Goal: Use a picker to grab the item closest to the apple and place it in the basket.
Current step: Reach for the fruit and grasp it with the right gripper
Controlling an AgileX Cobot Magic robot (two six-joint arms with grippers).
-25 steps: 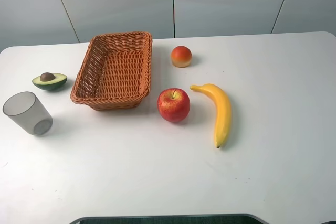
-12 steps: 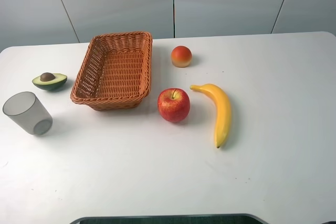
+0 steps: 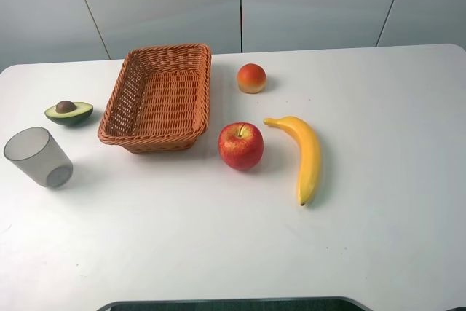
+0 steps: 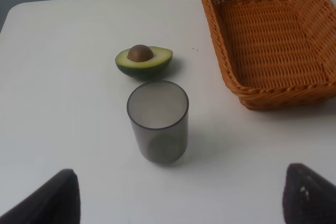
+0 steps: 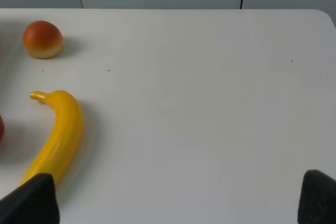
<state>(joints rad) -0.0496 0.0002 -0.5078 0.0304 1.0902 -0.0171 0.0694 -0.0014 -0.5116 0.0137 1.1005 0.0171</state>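
Observation:
A red apple (image 3: 241,145) sits mid-table. Just to its right, a small gap away, lies a yellow banana (image 3: 307,154), also in the right wrist view (image 5: 59,135). The wicker basket (image 3: 116,100) stands to the apple's left and holds nothing; its rim (image 4: 220,51) shows in the left wrist view. My left gripper (image 4: 178,203) is open, its fingertips (image 4: 50,198) wide apart above the table near a grey cup. My right gripper (image 5: 174,203) is open too, hovering over bare table to the right of the banana. Neither gripper shows in the high view.
An orange-red round fruit (image 3: 251,78) lies behind the apple. A halved avocado (image 3: 68,112) and a translucent grey cup (image 3: 38,156) stand left of the basket. The white table (image 3: 378,107) has bare surface on the right and along the front.

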